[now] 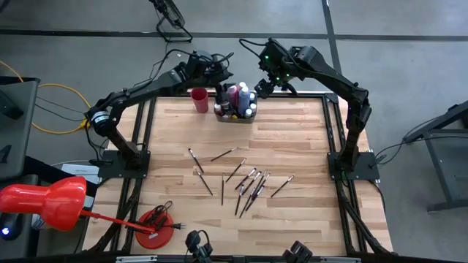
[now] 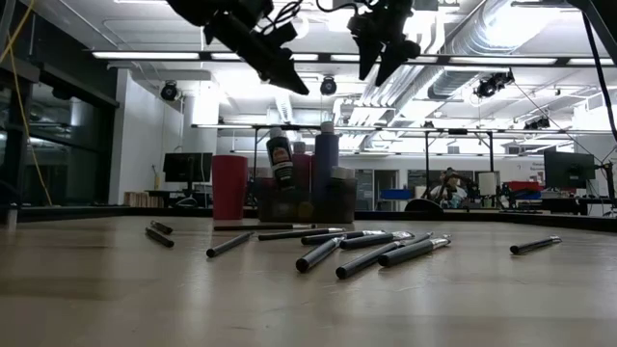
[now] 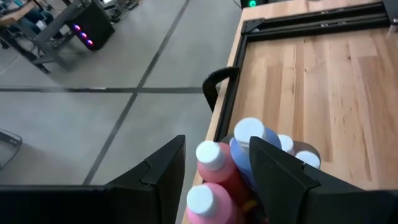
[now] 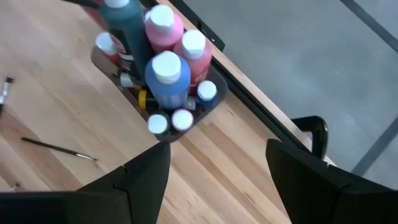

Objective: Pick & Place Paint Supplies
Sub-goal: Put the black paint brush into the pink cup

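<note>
Your paintbrushes (image 1: 245,179) lie scattered mid-table, nearer the front edge. At the far edge, paint bottles (image 1: 240,98) crowd a grey tray (image 4: 211,102), its contents partly hidden. Above it hover your left gripper (image 3: 214,171) and right gripper (image 4: 214,171), both released, empty.

the paint bottles (image 1: 238,98) stand packed in the grey tray (image 1: 235,116) at the far edge with the red cup (image 1: 199,100) just beside, blocking my sideways reach there, while paintbrushes (image 1: 248,183) litter mid-table and bare wood stays open between them and the tray.
</note>
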Motion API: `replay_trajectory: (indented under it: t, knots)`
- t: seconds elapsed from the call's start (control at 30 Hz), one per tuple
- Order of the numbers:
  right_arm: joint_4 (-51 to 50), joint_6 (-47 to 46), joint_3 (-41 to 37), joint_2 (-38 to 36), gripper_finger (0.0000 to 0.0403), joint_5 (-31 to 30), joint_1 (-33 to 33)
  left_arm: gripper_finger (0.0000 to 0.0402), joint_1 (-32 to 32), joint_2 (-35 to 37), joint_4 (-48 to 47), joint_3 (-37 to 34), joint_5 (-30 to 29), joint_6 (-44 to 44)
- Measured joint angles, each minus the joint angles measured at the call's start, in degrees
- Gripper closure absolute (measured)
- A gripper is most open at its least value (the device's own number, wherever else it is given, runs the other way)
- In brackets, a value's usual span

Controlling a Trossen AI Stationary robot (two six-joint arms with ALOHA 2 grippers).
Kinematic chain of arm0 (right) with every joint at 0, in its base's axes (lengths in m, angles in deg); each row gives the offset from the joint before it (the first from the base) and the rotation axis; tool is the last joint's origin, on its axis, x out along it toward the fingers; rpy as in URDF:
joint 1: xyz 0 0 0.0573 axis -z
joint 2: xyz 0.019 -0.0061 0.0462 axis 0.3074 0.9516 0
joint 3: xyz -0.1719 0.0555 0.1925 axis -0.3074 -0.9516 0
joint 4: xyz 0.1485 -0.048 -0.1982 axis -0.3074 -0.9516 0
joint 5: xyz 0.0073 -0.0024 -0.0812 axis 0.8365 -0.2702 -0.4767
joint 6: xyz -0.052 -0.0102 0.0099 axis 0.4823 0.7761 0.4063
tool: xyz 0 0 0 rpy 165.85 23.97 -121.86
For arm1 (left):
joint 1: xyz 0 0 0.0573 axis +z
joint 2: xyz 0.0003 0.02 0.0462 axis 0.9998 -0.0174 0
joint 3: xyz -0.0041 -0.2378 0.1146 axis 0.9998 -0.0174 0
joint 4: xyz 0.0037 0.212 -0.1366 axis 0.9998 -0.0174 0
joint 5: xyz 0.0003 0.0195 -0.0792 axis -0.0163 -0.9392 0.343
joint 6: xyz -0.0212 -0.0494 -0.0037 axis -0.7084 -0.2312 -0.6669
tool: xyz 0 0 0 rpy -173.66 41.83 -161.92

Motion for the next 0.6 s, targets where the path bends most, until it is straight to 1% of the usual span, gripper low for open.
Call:
replay_trajectory:
  t: [0.2, 0.3, 0.47, 0.6]
  knots:
    - [-1.9, 0.0, 0.0, 0.0, 0.0145, -0.1, 0.0, 0.0229, 0.0, 1.1, -3.0, 0.0, 0.0, 1.1]
    - [-4.4, 0.3, 0.0, 0.0, 0.0145, -0.1, -0.3, 0.0229, 0.0, 2.1, -5.1, 0.0, 0.0, 1.4]
    - [-7.4, 2.1, 0.0, 0.0, 0.0145, -0.1, -1.9, 0.0229, 0.0, 5.5, -10.7, 0.0, -0.5, 3.9]
    - [-9.0, 3.6, 0.0, 0.0, 0.0145, -0.1, -3.6, 0.0229, 0.0, 8.4, -17.1, 0.0, -0.5, 4.5]
